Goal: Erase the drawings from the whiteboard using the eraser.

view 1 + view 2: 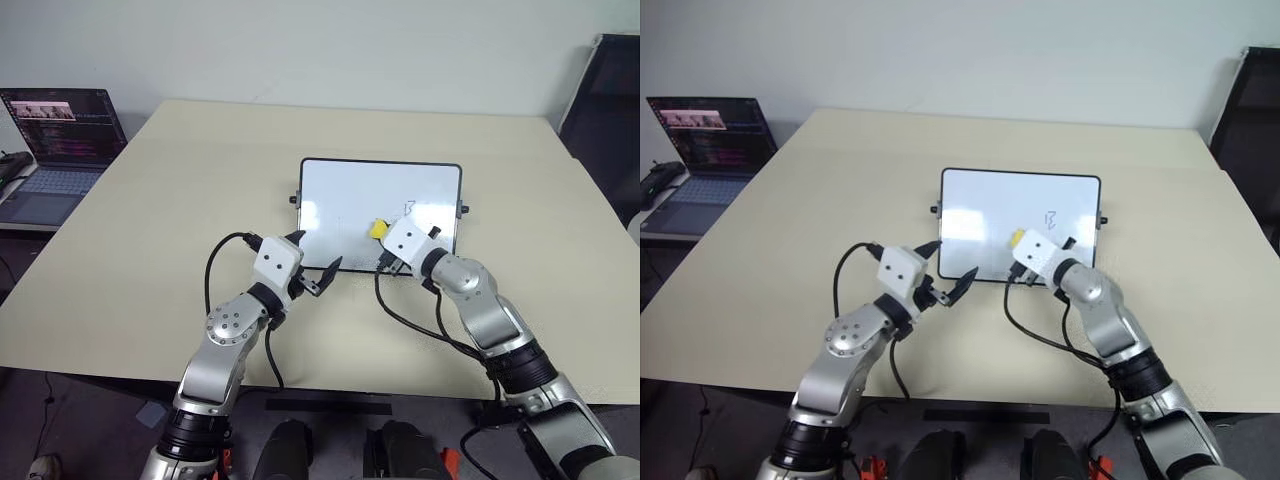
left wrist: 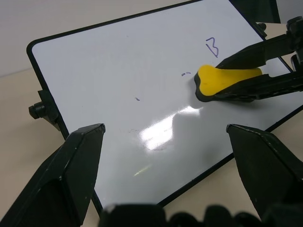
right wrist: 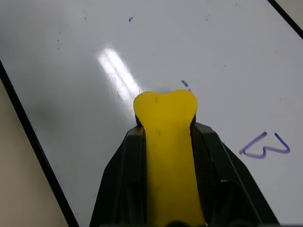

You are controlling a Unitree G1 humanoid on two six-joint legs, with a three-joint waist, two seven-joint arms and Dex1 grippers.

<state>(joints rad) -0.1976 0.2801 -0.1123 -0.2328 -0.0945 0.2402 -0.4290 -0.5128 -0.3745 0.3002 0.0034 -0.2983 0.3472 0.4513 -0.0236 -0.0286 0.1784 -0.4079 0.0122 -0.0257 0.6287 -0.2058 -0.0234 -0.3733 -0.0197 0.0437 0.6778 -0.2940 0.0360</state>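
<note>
The whiteboard (image 1: 350, 195) stands tilted at the middle of the table. My right gripper (image 1: 386, 236) is shut on the yellow eraser (image 1: 378, 229), whose dark underside rests on the board near its middle-right part. In the right wrist view the eraser (image 3: 166, 118) sticks out between the two black fingers (image 3: 124, 161). A purple B-like drawing (image 2: 212, 46) stands just to the right of the eraser. Tiny ink specks (image 2: 185, 74) lie beside the eraser's tip and one more speck (image 2: 136, 99) farther left. My left gripper (image 1: 315, 255) is open and empty at the board's near left corner.
An open laptop (image 1: 60, 140) sits on a lower side table at the far left. A dark screen (image 1: 610, 90) stands at the far right. The beige table (image 1: 200, 180) spreads wide around the board. Black cables hang from both wrists.
</note>
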